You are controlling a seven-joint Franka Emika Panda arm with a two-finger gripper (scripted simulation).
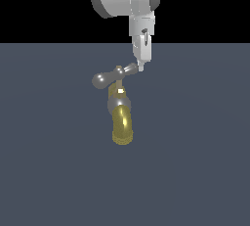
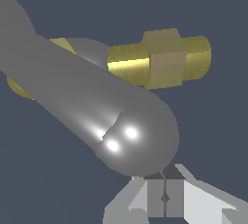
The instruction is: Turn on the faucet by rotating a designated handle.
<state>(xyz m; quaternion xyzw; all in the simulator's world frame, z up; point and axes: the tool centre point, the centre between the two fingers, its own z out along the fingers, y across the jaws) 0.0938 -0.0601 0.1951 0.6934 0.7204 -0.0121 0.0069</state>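
We see the faucet (image 1: 120, 107) standing mid-tabletop (image 1: 195, 161), yellow spout toward us. Our hand (image 1: 141, 66) hangs just above the handle (image 1: 113, 75), its narrow, nearly closed fingertips touching the crossbar's end on the exterior view's right, gripping nothing.

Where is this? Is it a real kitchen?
Probably not: it looks like a computer simulation. A small brass-gold faucet with a shiny silver crossbar handle stands alone on a plain grey-blue floor under a black void, with a white robot end effector at the handle's tip.
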